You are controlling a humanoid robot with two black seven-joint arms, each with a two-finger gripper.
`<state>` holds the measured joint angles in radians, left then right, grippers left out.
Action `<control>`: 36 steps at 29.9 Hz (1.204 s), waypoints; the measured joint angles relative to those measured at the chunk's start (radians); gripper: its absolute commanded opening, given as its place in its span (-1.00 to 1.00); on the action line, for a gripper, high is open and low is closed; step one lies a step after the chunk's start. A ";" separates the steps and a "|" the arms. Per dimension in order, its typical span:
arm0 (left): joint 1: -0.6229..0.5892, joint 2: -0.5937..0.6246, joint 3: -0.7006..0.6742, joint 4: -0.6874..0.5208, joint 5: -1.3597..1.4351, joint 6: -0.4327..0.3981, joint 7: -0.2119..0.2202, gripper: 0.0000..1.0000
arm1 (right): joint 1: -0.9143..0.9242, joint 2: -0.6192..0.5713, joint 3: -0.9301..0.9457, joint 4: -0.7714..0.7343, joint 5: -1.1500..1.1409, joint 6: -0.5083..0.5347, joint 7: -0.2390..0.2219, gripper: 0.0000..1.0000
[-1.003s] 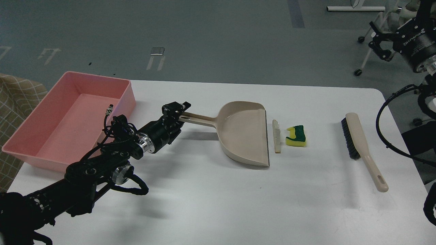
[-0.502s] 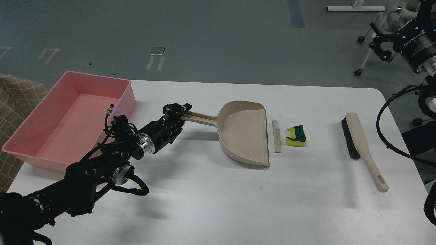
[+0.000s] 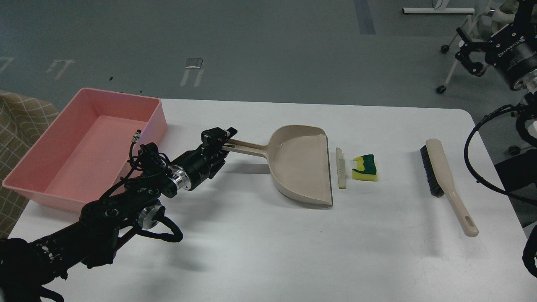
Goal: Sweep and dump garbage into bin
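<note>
- Garbage location, head view: the bread slice (image 3: pixel 341 168) lies on the white table (image 3: pixel 268 251) just beside the open lip of the dustpan (image 3: pixel 303 164); the sponge chunk (image 3: pixel 365 167) lies just beyond the slice, on the side away from the pan. Neither scrap is in the pan.
- Bin location: the pink bin (image 3: pixel 50 188) sits at the table's left end, well apart from the scraps.
- Left gripper (image 3: pixel 219 138): it sits at the end of the dustpan handle (image 3: pixel 245 146). The fingers appear pressed onto the handle, but the dark parts overlap, so a firm pinch cannot be confirmed.
- Right gripper (image 3: pixel 467 56): it hangs above the floor past the table's far right corner, seen small and dark; its fingers are spread apart.
- Brush (image 3: pixel 444 180): it lies untouched on the right, bristles facing the scraps.
- Step in hand, judged: securing the dustpan.
- Procedure advice: confirm a firm grip on the handle; keep the pan lip flat on the table and facing the slice.
- Bring the brush in from the right side and push both scraps toward the lip in one stroke.
- Risk, judged: a raised lip lets the thin slice slide underneath.
</note>
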<state>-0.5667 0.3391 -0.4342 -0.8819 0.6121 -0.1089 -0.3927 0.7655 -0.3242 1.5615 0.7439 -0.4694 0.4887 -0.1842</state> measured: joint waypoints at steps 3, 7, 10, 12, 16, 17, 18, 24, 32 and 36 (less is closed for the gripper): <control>0.005 0.003 -0.001 -0.021 0.000 0.000 -0.009 0.16 | 0.000 0.000 0.000 0.000 0.000 0.000 0.000 1.00; 0.017 0.018 -0.001 -0.065 0.000 0.007 -0.015 0.16 | 0.000 0.000 0.000 0.000 0.000 0.000 0.000 1.00; 0.020 0.020 -0.001 -0.071 0.002 0.009 -0.016 0.16 | 0.000 0.001 0.003 0.000 0.000 0.000 0.000 1.00; 0.020 0.021 -0.001 -0.071 0.010 0.009 -0.017 0.13 | 0.000 0.001 0.004 0.000 0.001 0.000 0.000 1.00; 0.020 0.021 0.000 -0.064 0.018 0.009 -0.017 -0.28 | -0.001 0.001 0.005 0.001 0.001 0.000 0.000 1.00; 0.020 0.021 0.000 -0.064 0.019 0.009 -0.017 -0.40 | -0.001 0.001 0.005 0.001 0.002 0.000 0.000 1.00; 0.020 0.021 0.000 -0.064 0.022 0.009 -0.018 -0.45 | -0.001 0.001 0.005 0.001 0.002 0.000 0.000 1.00; 0.021 0.014 0.000 -0.063 0.075 0.012 -0.025 -0.78 | -0.001 0.001 0.005 0.001 0.002 0.000 0.000 1.00; 0.021 0.015 0.002 -0.063 0.086 0.012 -0.041 -0.92 | 0.000 0.001 0.005 0.001 0.002 0.000 0.000 1.00; 0.015 0.021 0.000 -0.063 0.089 0.012 -0.042 -0.92 | 0.002 0.000 0.005 0.008 -0.004 0.000 0.000 1.00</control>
<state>-0.5519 0.3603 -0.4337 -0.9448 0.7008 -0.0966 -0.4351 0.7674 -0.3238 1.5662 0.7522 -0.4733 0.4887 -0.1841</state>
